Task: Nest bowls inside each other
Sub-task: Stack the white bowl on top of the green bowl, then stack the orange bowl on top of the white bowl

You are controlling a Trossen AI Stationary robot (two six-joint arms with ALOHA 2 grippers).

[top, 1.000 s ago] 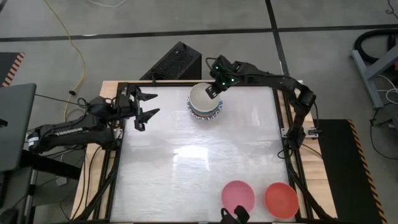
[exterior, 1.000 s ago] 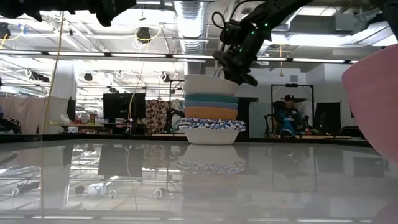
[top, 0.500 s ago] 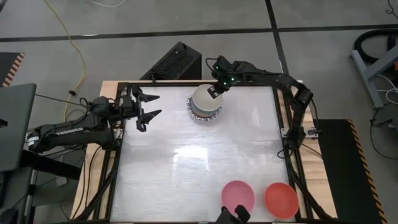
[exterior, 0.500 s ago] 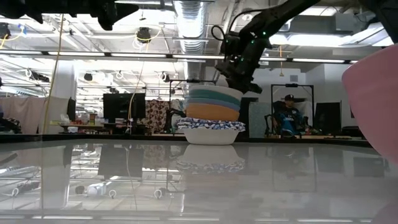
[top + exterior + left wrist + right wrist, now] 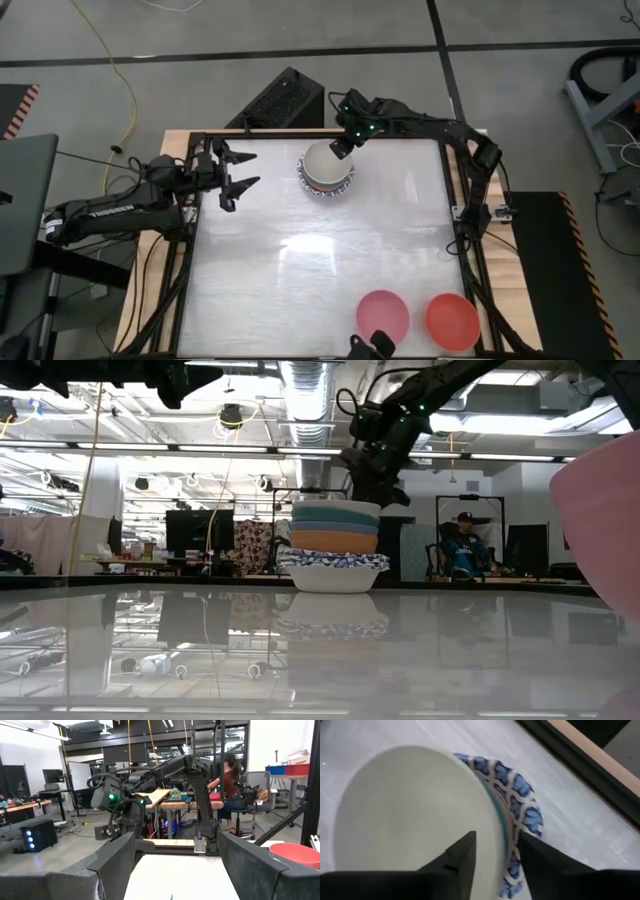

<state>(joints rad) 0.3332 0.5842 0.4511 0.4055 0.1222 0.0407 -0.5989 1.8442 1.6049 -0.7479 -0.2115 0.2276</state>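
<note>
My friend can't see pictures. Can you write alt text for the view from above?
A stack of bowls sits at the table's far edge, the right gripper open at its rim. Pink bowl and red bowl wait near the front.

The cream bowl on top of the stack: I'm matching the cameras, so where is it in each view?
High view: cream bowl, far centre, under the right gripper.
Low view: top of the stack.
Left wrist view: not visible.
Right wrist view: fills the frame.
Shared landmark: the blue-patterned bowl beneath.
</note>
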